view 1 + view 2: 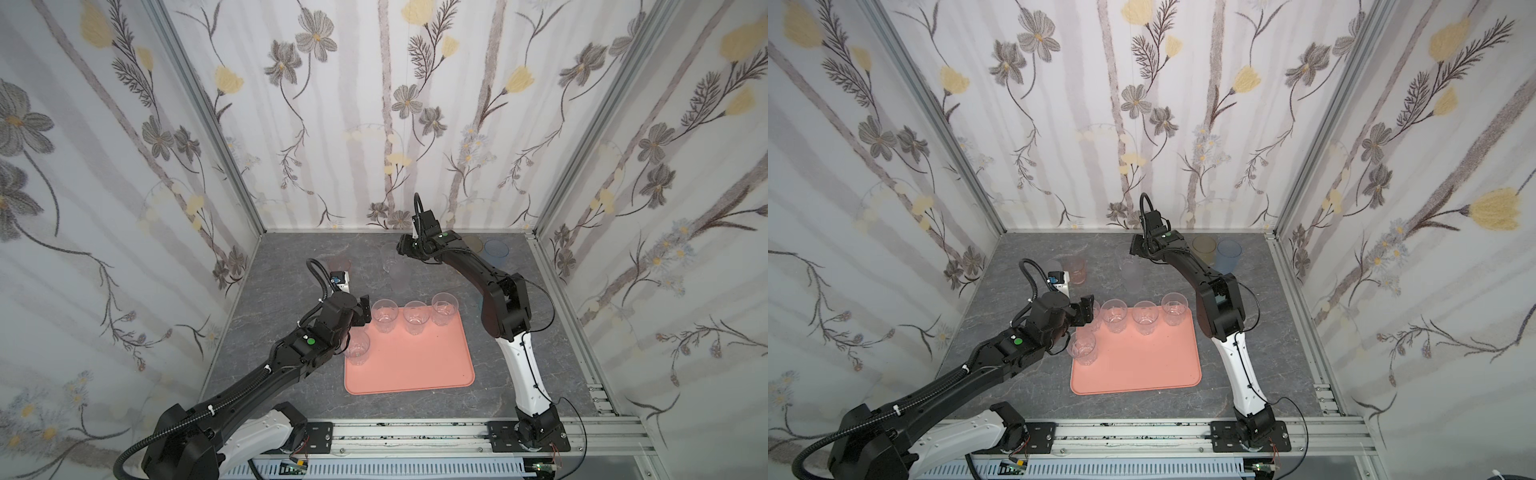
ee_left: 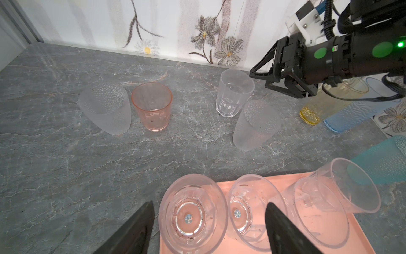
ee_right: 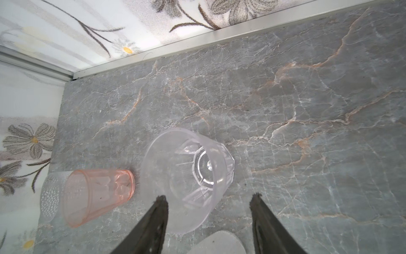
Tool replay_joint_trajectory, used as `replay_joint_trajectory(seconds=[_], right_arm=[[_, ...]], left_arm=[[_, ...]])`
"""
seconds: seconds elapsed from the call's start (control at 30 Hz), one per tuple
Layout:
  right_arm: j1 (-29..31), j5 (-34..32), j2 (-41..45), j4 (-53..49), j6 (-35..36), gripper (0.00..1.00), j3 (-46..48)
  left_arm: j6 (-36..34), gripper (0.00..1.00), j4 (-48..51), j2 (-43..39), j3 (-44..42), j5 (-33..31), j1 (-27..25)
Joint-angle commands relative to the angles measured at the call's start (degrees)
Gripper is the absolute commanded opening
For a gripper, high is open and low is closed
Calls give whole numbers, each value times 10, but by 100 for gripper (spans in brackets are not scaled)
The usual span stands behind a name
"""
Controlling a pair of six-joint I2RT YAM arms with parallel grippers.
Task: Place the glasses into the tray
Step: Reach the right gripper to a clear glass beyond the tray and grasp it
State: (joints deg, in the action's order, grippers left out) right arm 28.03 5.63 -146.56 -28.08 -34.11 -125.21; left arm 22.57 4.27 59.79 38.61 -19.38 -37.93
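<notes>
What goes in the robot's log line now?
left jaws open around clear glass in tray | right jaws open at faceted glass on table

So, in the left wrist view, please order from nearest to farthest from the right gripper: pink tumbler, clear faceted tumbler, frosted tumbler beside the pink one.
1. Clear faceted tumbler, just beside the right gripper.
2. Pink tumbler, farther along the table.
3. Frosted tumbler, past the pink one, on its far side.

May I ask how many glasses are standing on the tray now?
5. Four line the far edge of the tray: the leftmost glass by the open left gripper, then three more. The fifth glass stands alone at the left edge, nearer the robot.
</notes>
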Motion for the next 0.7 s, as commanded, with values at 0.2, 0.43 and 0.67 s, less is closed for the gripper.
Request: replay_joint_trajectory(seconds=[0.2,0.43,0.67], right_arm=[[-7,7,-55,33,-15,52,-43],[-12,18,-65,44,-26,36,-43],[-12,-1,-51,27,-8,15,-43]], left_arm=[[-4,81,-41,24,10,20,0],[1,82,-43,33,13,32,1],[1,82,-42,26,8,29,0]])
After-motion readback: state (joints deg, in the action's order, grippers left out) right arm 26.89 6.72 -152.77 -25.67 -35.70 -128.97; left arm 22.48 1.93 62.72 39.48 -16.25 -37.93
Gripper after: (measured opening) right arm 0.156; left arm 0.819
